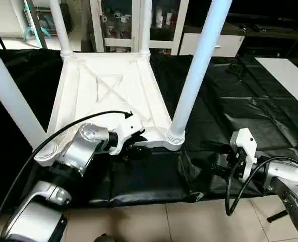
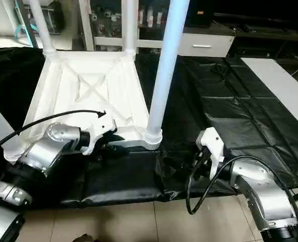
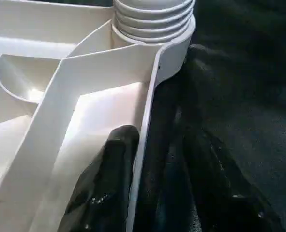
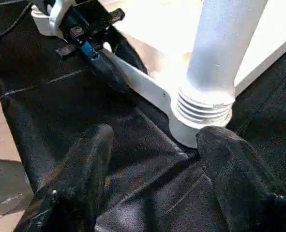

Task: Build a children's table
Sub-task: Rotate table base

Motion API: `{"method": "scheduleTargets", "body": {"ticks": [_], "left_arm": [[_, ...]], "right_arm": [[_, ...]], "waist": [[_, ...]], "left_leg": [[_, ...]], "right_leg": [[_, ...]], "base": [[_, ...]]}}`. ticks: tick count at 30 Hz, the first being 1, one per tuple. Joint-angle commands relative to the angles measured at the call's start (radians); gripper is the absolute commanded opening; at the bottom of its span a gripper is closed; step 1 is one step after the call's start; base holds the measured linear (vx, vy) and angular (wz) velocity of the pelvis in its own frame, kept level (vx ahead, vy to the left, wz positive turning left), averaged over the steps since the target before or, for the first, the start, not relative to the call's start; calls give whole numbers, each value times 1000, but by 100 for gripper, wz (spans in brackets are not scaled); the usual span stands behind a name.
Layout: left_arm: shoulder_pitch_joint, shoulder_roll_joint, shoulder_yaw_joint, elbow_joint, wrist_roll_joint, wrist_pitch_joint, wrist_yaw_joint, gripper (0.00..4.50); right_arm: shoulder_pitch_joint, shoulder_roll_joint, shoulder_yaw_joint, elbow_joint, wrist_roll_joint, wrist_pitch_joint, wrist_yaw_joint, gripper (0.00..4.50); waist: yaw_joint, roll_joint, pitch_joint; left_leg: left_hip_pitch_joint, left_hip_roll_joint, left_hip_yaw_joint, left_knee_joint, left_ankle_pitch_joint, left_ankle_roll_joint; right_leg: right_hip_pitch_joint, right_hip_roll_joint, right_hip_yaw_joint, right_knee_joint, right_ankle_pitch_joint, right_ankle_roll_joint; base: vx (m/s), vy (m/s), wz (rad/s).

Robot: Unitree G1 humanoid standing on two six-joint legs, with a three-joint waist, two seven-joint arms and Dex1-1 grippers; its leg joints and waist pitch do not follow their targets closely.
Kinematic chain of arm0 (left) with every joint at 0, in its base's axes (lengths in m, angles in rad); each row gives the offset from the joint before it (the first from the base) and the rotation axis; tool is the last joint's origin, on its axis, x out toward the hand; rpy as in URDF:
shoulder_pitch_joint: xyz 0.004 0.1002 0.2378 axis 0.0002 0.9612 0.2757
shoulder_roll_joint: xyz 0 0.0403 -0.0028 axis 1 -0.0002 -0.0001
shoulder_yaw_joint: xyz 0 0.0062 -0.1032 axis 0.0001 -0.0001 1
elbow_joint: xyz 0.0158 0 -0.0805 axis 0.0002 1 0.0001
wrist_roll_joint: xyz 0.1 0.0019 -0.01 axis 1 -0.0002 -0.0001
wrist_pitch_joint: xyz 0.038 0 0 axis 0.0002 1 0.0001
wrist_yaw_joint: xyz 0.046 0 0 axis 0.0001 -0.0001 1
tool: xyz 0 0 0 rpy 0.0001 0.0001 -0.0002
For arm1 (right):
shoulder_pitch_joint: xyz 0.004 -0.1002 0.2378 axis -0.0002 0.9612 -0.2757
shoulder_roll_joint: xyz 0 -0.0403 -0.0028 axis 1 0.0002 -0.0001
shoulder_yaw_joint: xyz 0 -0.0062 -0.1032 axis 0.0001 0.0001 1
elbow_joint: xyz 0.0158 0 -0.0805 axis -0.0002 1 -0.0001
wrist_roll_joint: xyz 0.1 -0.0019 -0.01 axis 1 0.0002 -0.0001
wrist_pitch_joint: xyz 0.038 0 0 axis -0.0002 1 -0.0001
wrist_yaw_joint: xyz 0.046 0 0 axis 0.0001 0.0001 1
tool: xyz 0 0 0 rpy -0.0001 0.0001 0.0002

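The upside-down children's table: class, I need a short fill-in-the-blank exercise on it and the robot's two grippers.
1. The table top lies with its ribbed underside facing ____.
2. The left gripper is clamped on the top's near ____.
3. The right gripper is ____ and holds nothing.
4. The work table wears a ____ cloth.

Missing words: up; edge; open; black
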Motion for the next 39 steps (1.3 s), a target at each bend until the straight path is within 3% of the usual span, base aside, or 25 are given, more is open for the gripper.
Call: {"method": "scheduleTargets", "body": {"ticks": [1, 7, 18, 26, 39], "left_arm": [[-62, -11, 9, -3, 5, -87, 12, 223], [-95, -30, 36, 30, -19, -219, 9, 237], [-100, 14, -26, 98, 22, -156, -120, 237], [-129, 1, -37, 205, 80, -186, -29, 237], [-135, 15, -42, 239, 108, -190, -51, 124]], "right_arm": [[-1, -19, -11, -22, -4, 5, 7, 311], [0, -21, -8, -29, -4, 9, 8, 311], [2, -24, -9, -32, -1, 15, 14, 311], [3, -24, -4, -33, -3, 15, 20, 311], [7, -27, -3, -30, -5, 10, 29, 311]], "waist": [[-4, 1, -66], [-9, -2, -65], [-24, 3, -64], [-21, 4, -65], [-21, -1, -64]], "left_leg": [[16, 10, 2, -65, -120, 46], [13, 8, 3, -63, -114, 56], [16, 9, 3, -65, -127, 55], [18, 11, 1, -66, -143, 53], [16, 11, 1, -66, -132, 60]], "right_leg": [[45, -36, 27, -63, 67, -255], [48, -37, 27, -62, 67, -252], [44, -35, 27, -63, 58, -266], [45, -38, 27, -65, 46, -267], [46, -39, 28, -64, 56, -273]], "base": [[0, 0, 0], [0, 0, 0], [0, 0, 0], [0, 0, 0], [0, 0, 0]]}}
